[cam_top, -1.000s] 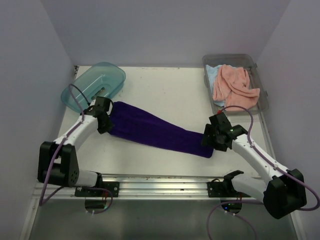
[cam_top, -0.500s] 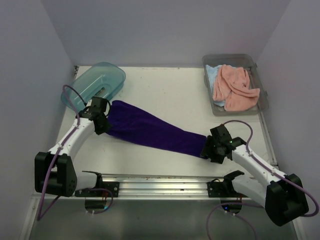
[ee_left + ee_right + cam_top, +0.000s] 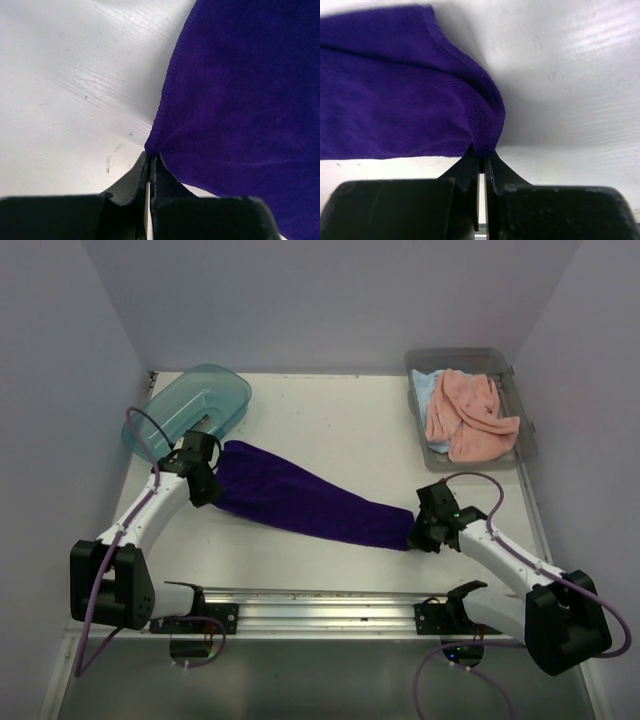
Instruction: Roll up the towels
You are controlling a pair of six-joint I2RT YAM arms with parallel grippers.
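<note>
Top external, dark purple towel (image 3: 310, 502) stretched diagonally, left end effector (image 3: 211, 492) and right end effector (image 3: 414, 536) pinching its ends

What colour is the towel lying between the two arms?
Dark purple; the towel shows best in the top external view.

Right gripper (image 3: 416, 531) is clamping onto the end of the purple towel (image 3: 300, 502) now. A second ago it was hanging open, and its arm is stretching out flatter too.
</note>
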